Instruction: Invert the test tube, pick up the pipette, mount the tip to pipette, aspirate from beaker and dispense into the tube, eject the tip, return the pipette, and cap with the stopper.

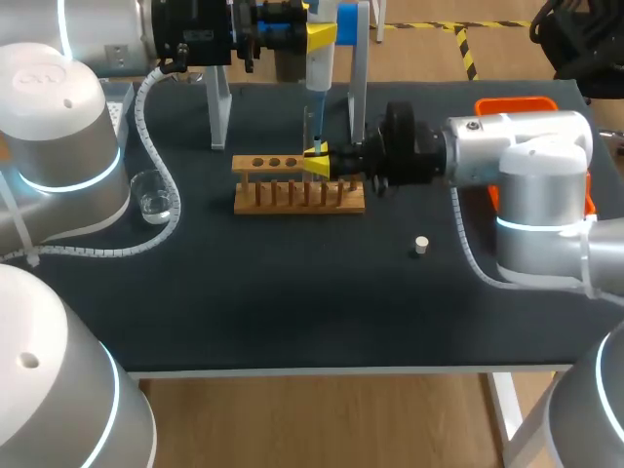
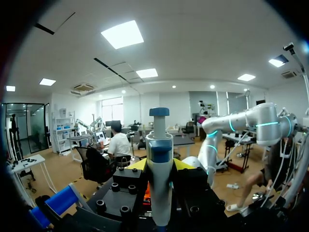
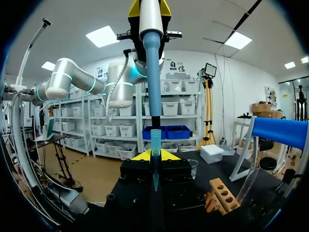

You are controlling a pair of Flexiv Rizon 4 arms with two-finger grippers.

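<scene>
Black table (image 1: 292, 312), wooden rack (image 1: 297, 185) in the middle, and I'm parked right over it for the tip-mounting step. My left gripper (image 2: 160, 165) is clamped around the pipette (image 3: 151, 58), hanging it nozzle-down. The beaker (image 1: 154, 200) sits well off toward my left arm. The test tube (image 3: 248, 181) leans at the rack, off to one side of my right fingers.

My right gripper (image 3: 155, 155) pinches the little blue tip (image 3: 155, 142) upright, mouth up, both fingers snug on it. My take on doing this well: keep the two axes lined up, push the pipette straight down with no sideways wiggle, and hold firm on the right so the tip seats instead of sliding through.

The nozzle is dead in line above the tip's mouth, right at it. I can't tell if it's actually in yet. The tiny stopper (image 1: 421, 245) lies alone nearer the front edge.
</scene>
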